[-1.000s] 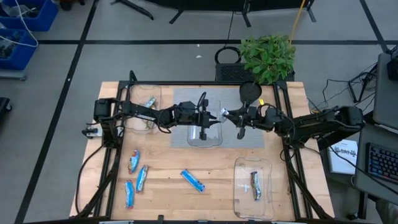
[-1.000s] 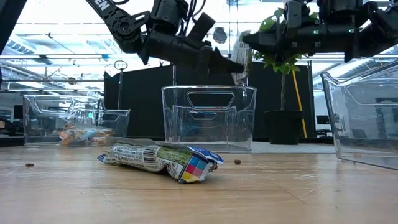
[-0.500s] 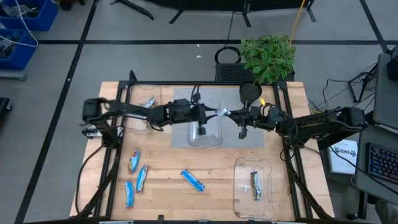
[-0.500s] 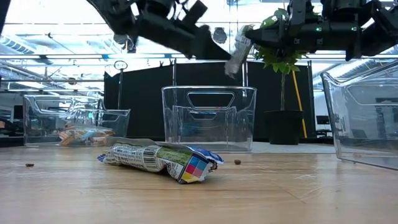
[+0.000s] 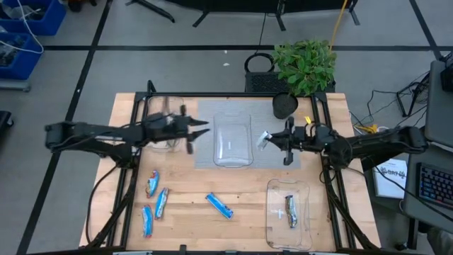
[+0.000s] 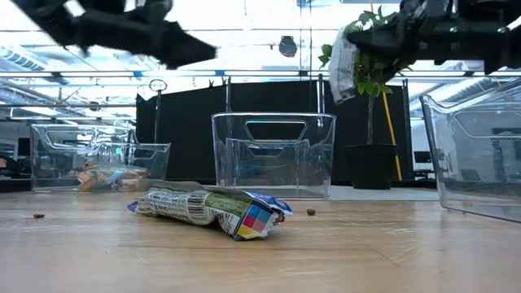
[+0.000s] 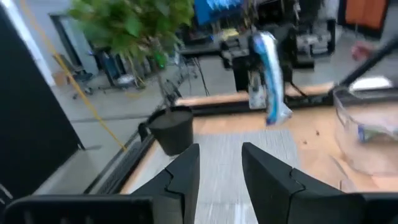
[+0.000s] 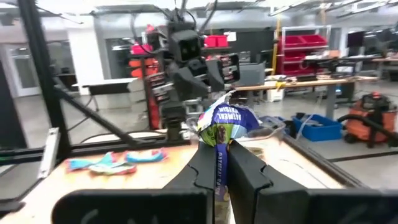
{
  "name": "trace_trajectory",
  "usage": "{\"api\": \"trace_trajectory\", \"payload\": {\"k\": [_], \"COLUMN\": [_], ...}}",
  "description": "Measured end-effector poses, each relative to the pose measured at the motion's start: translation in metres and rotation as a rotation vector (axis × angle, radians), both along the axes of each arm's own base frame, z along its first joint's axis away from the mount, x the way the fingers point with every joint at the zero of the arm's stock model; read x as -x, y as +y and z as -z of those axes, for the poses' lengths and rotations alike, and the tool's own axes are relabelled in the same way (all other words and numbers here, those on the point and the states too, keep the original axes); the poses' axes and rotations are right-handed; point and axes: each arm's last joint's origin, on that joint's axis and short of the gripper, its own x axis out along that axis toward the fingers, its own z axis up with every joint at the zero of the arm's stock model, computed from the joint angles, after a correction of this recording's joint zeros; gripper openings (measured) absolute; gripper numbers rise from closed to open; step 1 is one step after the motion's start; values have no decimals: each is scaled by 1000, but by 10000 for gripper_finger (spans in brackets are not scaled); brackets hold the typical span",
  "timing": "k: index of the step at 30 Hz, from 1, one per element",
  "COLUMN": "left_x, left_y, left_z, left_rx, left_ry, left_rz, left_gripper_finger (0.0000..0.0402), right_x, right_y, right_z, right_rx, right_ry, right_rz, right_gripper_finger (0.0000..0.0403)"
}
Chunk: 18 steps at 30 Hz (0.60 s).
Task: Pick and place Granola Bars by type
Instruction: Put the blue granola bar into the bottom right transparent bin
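Note:
My right gripper (image 5: 272, 139) is over the grey mat just right of the middle clear tray (image 5: 232, 150), shut on a silver-grey granola bar (image 5: 263, 139). My left gripper (image 5: 204, 127) is open in the air between the far-left tray (image 5: 152, 106) and the middle tray, touching nothing. Several blue bars (image 5: 152, 183) lie flat on the near-left wood, and another blue bar (image 5: 219, 205) lies near the middle. One silver bar (image 5: 291, 211) lies in the near-right tray (image 5: 272, 212). Tan bars (image 6: 102, 177) lie in the far-left tray. My right gripper pinches the silver-grey bar (image 8: 221, 122) between its two fingers (image 8: 245, 171), coming level from the table's right. The bar is lifted clear and hangs roughly upright below the fingers, its lower end (image 6: 343, 89) free in the air.
A potted plant (image 5: 304, 65) and a black pot (image 5: 284, 105) stand at the far right of the table. Black frame rails (image 5: 127, 177) run along both sides. Bare wood (image 5: 241, 234) lies near the front edge between the blue bars and the near-right tray.
Both grippers met at the silver bar above the middle tray. My left gripper let go of it and drew back fast toward the table's left. My right gripper moved toward the right edge with the bar, which now hangs to the right of the middle tray.

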Motion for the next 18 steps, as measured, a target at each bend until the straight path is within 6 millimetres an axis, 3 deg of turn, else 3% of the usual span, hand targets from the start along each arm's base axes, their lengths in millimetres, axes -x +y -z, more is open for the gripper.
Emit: {"api": "trace_trajectory", "payload": {"k": [5, 10, 18], "left_x": [47, 81, 108], "left_y": [-8, -14, -16], "left_z": [18, 36, 51], "left_rx": [66, 115, 152], "left_ry": [-85, -162, -183], "left_rz": [-24, -52, -147], "left_gripper_finger": [126, 127, 127], "right_x": [8, 15, 27], "right_y": [8, 12, 15], "right_z": [-5, -7, -6], "right_rx": [8, 39, 44], "right_ry": [-7, 16, -10], "right_rz": [-38, -46, -39], "right_gripper_finger": [9, 9, 9]}}
